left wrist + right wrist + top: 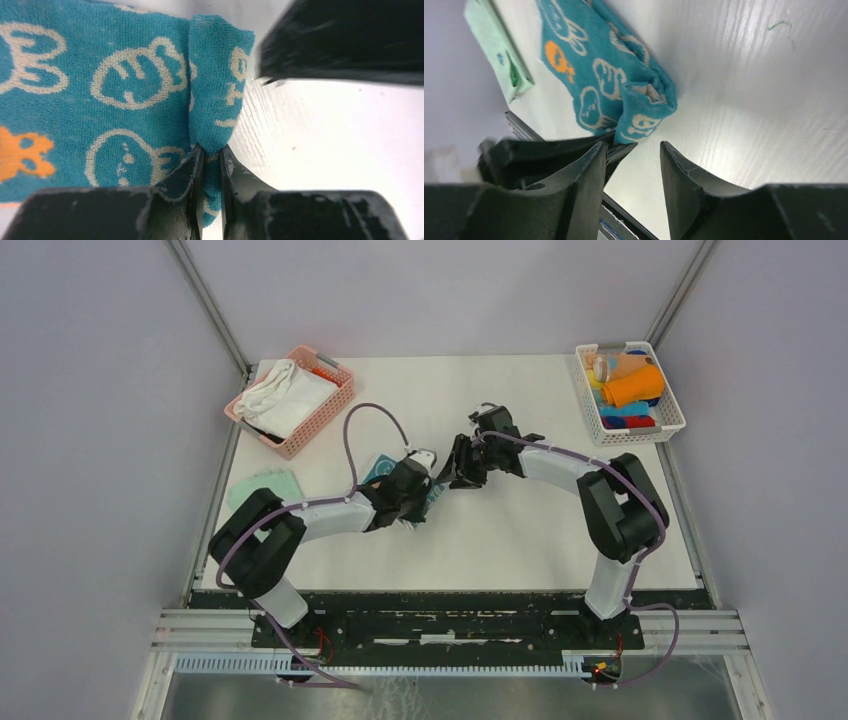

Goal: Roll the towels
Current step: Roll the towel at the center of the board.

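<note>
A teal towel (125,105) with cream cartoon print and an orange figure lies flat mid-table, its right edge folded up into a small roll (644,107). My left gripper (211,147) is shut on the near end of that folded edge. The right gripper (633,145) hovers open just right of the fold's end, nothing between its fingers. From above, the left gripper (430,490) and the right gripper (458,472) meet over the towel (383,468). A mint green towel (265,485) lies flat at the left edge; it also shows in the right wrist view as the mint towel (499,50).
A pink mesh basket (322,418) with a white cloth (285,395) stands at the back left. At the back right, a white basket (668,420) holds rolled towels, among them an orange roll (634,386). The right gripper's dark finger (345,40) crosses the left wrist view's top.
</note>
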